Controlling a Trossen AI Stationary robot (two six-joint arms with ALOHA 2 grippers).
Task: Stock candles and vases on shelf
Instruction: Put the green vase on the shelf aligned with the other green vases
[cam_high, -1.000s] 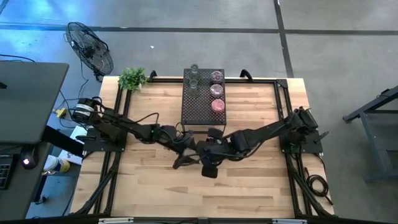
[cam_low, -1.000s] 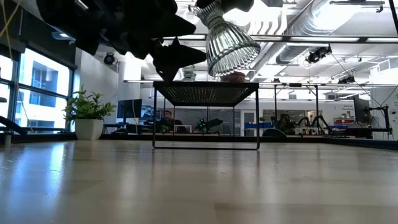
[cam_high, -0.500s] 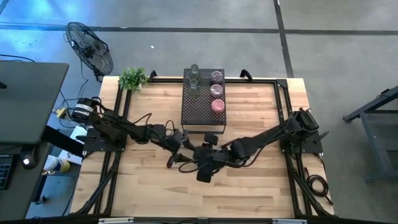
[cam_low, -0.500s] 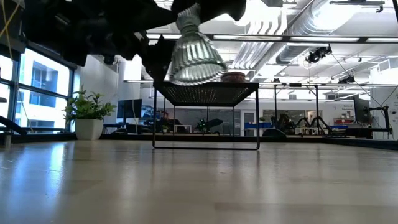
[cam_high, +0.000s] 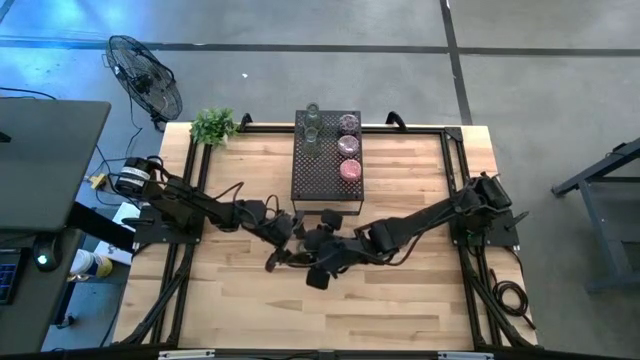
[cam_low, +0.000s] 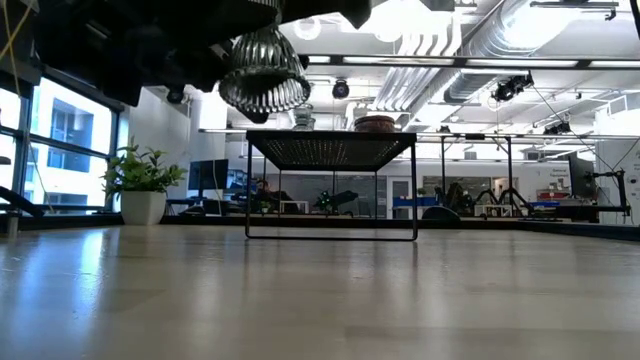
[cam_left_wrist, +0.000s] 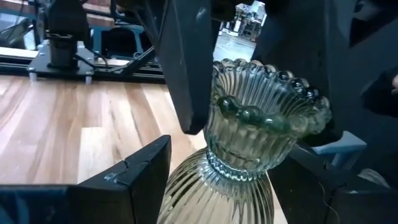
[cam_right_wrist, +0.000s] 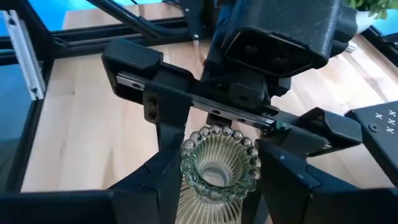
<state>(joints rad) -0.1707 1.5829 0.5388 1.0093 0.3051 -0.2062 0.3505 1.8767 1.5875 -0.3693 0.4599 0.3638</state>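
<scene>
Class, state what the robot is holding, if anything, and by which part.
The right gripper holds a ribbed glass vase by its neck, in the air; the left gripper flanks its body.

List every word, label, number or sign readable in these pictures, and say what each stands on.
No words, brands or numbers can be read in any view.
Small white cross marks, no letters, on a dark arm part.
Nothing printed on the ribbed glass vase, the shelf or the candles.
</scene>
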